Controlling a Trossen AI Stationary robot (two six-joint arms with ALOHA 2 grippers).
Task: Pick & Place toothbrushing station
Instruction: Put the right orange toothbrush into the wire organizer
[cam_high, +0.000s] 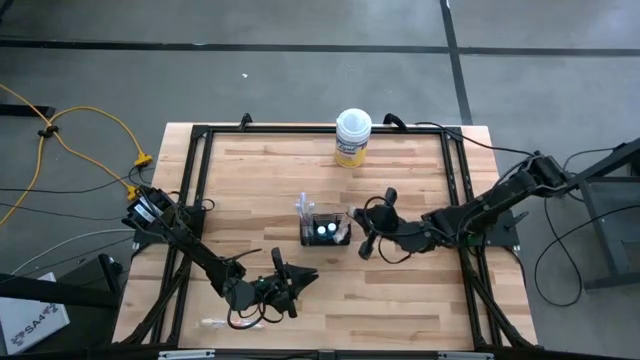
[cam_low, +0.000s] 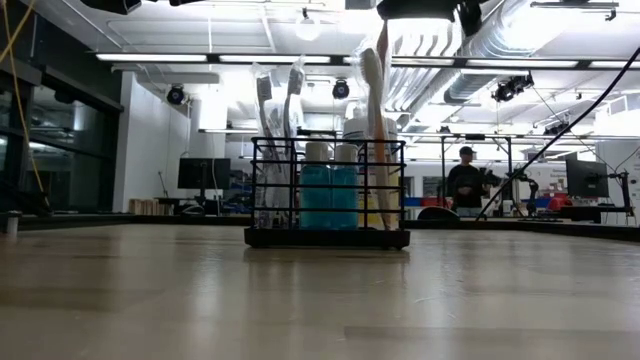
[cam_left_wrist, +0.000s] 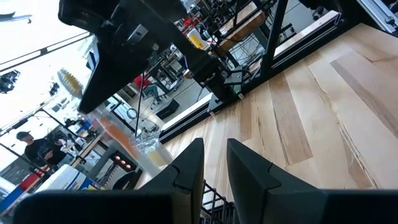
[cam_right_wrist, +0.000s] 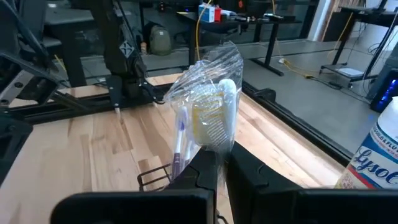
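Observation:
The black wire-mesh holder stands on its base at the table's middle. It holds two teal white-capped tubes and pale toothbrushes that stand upright in its left end. My right gripper is at the holder's right end, shut on a toothbrush in a clear wrapper. My left gripper hovers in front of the holder, toward the near edge; it is slightly open and empty, and the holder's mesh shows just beyond its fingers. My right gripper pinches the wrapped toothbrush between its two fingers, on the handle just below the bristle head. The fingers come from the table's right and lie across the handle. The brush stands upright, its head above the fingers and its lower part inside the holder's right end.
A white-lidded yellow round tub stands at the far edge, behind the holder, and also shows in the right wrist view. A pale wrapped item lies near the front left corner. A black frame runs around the table. A person stands in the room behind.

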